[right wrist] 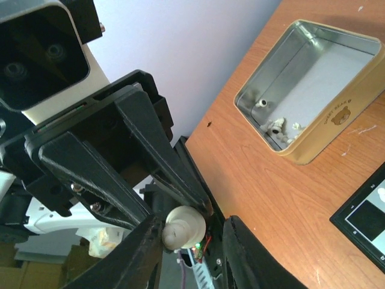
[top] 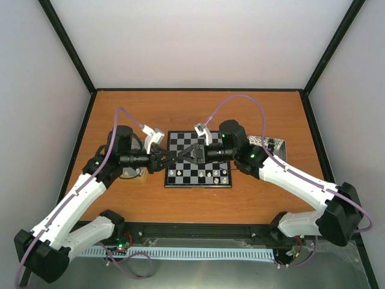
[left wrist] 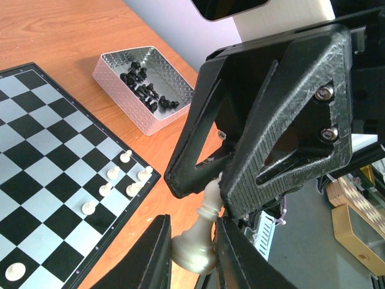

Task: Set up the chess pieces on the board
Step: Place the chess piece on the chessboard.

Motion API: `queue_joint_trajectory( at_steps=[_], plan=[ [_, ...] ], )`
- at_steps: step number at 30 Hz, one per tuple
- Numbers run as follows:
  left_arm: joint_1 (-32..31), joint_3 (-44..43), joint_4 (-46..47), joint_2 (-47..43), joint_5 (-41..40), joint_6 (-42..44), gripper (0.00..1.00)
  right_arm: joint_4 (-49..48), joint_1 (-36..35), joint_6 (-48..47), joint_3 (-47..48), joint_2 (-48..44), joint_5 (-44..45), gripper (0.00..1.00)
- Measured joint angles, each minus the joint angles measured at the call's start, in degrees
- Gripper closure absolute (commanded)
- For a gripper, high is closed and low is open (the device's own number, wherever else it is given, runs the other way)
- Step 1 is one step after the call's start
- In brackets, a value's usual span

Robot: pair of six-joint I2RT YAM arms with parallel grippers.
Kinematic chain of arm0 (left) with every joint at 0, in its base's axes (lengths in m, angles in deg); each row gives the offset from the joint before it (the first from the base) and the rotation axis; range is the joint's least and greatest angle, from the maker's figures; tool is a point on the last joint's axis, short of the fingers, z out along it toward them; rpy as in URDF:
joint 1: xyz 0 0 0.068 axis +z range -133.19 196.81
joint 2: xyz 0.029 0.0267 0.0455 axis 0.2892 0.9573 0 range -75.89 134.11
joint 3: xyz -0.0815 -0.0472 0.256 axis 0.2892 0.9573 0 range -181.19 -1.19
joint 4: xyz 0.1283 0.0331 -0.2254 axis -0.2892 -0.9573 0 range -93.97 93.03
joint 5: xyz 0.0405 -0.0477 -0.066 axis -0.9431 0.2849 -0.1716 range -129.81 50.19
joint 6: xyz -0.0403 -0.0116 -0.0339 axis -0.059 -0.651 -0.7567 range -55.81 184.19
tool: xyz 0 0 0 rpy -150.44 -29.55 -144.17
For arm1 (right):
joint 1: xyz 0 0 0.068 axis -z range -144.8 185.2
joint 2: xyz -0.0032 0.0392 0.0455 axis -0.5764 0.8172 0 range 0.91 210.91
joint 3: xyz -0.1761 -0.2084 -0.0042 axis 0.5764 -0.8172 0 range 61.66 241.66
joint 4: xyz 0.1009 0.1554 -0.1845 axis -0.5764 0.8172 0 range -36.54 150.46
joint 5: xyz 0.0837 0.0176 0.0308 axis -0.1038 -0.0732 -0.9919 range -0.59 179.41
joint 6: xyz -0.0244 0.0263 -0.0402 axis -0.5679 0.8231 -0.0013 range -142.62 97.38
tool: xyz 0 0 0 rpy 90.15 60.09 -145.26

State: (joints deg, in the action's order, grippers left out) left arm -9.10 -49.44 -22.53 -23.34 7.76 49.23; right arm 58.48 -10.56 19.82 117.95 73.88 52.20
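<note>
Left and right jaws tip to tip above the board [top: 180, 141]

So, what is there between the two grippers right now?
One white chess piece: the left gripper clamps its base and the right gripper brackets its top, as the left wrist view shows.

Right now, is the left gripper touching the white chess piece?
Touching. The left wrist view shows the white chess piece between the fingers of the left gripper, its base pressed against both.
</note>
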Motion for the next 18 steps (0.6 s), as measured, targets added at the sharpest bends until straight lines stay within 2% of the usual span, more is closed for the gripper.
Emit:
queue_joint_trajectory(
  at_steps=[6, 8, 10, 12, 15, 16, 18],
  plan=[
    [0.02, 0.52, -0.42, 0.04, -0.57, 0.11, 0.88, 0.22, -0.02, 0.26, 0.83, 1.07, -1.11, 0.85],
    [0.02, 0.63, -0.52, 0.02, -0.66, 0.13, 0.87, 0.02, -0.02, 0.42, 0.83, 1.18, -1.53, 0.94],
    [0.02, 0.63, -0.68, 0.02, -0.66, 0.13, 0.84, -0.15, -0.02, 0.79, 0.90, 1.25, -2.19, 0.97],
    [0.02, 0.63, -0.76, -0.04, -0.70, 0.15, 0.68, -0.13, -0.02, 0.90, 0.90, 1.25, -2.43, 0.97],
    [-0.04, 0.63, -0.87, -0.24, -1.20, 0.13, 0.31, -0.09, -0.02, 0.94, 0.85, 1.22, -2.05, 0.97],
    [-0.09, 0.63, -0.90, -0.33, -2.08, 0.11, 0.27, 0.00, -0.02, 0.85, 0.74, 1.20, -1.46, 0.97],
    [-0.13, 0.63, -1.27, -0.50, -5.29, -0.81, 0.26, 1.03, -0.02, -0.04, 0.39, 0.83, 0.74, 0.97]
  ],
)
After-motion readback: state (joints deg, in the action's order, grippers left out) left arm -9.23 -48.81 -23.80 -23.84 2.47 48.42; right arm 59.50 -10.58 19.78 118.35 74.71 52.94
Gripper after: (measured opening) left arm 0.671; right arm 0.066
